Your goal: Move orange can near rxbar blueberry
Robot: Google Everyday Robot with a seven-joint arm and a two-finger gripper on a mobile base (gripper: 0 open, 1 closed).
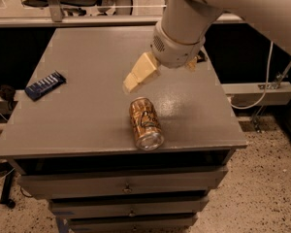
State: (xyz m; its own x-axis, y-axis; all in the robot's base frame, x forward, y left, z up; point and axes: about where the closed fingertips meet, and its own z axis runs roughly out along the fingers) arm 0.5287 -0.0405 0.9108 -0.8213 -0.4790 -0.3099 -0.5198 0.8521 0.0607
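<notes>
Orange can (145, 123), seemingly untouched, beside end effector (144, 73)

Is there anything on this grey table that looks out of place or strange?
Yes. The shiny orange-gold drink can lies on its side near the front edge of the grey table, where it might roll. The gripper hangs just behind and above it. The flat dark-blue wrapped bar near the left edge looks normal.

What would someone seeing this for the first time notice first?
The orange can, lying on its side near the front edge of the grey table. The gripper hangs just above and behind it on a bulky white arm. The rxbar blueberry lies apart at the table's left edge.
</notes>
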